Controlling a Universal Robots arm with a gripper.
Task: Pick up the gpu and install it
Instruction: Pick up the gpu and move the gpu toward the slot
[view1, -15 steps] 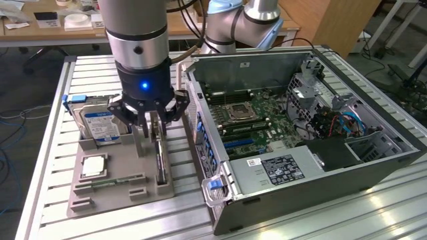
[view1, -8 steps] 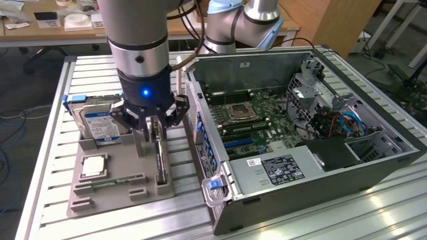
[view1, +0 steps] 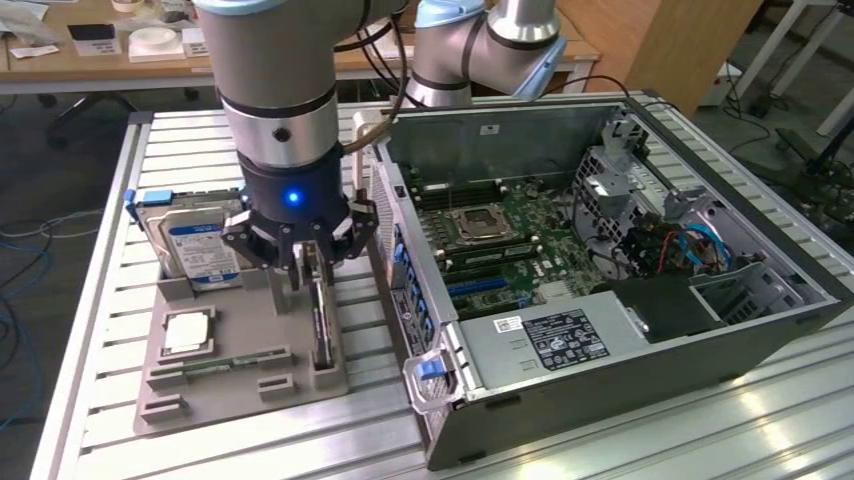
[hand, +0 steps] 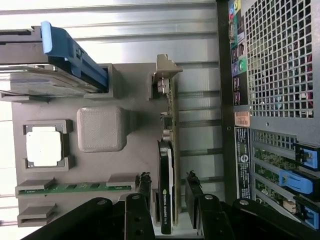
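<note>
- The gpu (view1: 322, 325) (hand: 166, 200) is stood on its long edge in a slot along the grey holder's (view1: 240, 385) (hand: 135, 160) edge nearest the computer case (view1: 747, 330);
- The gripper (view1: 310, 262) (hand: 168, 182) is positioned over it; its fingers (hand: 145, 182) are parted, one at each face, with gaps seen.

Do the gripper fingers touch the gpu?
Apart. In the wrist view the fingers stand one on each side of the gpu, and a strip of the grey background shows between each finger and the card.
</note>
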